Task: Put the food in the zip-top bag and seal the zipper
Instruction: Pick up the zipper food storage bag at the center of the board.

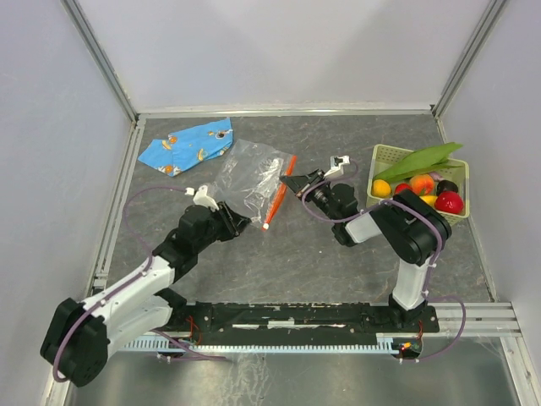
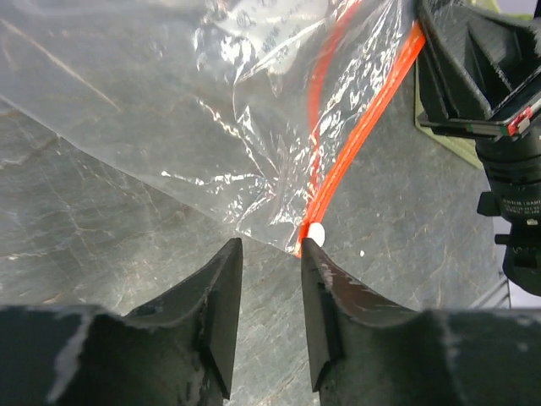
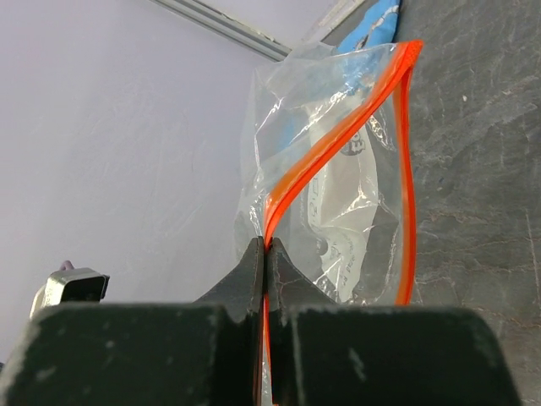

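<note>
Bag [image 1: 249, 176] on bench [image 1: 296, 254], zipper [image 3: 338, 139] pinched in closed right hand [image 3: 265, 247]; open left hand [image 2: 269, 247] just short of its corner. Pinch opposite lip, pull apart gently, keep mouth wide.

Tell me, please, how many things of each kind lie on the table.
Bag: 1
Cloth: 1
Basket: 1
Toy foods in it, as far as I can tell: 7 (leaf, orange, peach, banana, eggplant, two red fruits)
Total: 10
</note>
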You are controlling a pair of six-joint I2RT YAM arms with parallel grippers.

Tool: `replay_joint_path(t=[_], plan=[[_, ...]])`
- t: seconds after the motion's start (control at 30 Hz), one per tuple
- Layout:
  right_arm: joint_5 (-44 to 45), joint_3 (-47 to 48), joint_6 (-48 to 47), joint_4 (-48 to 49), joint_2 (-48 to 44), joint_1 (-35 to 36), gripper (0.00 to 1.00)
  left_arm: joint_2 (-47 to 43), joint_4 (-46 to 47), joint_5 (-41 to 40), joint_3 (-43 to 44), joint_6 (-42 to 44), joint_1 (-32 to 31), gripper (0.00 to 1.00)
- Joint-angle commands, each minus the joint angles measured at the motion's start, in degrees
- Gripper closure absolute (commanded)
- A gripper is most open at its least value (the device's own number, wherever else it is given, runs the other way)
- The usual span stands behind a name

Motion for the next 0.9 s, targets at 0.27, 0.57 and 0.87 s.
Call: replay_joint_path(t=[0.27,0.57,0.87], plan=[[0.6,1.1,-2.8,-14.2,-12.3,0.2,0.98,-5.8,-12.6,-16.5,11.2,8.9,-6.4,0.46],[5.5,2.1,-6.8,-31.2,-21.6,1.5,0.98,5.6,-10.4,-30.3,21.7,16.1,-18.7,0.33],[6.9,3.5,-6.5,-41.6,-26.7,1.6,0.98,16.7,-5.1,-39.2,27.4,23.7,-27.6,0.29]])
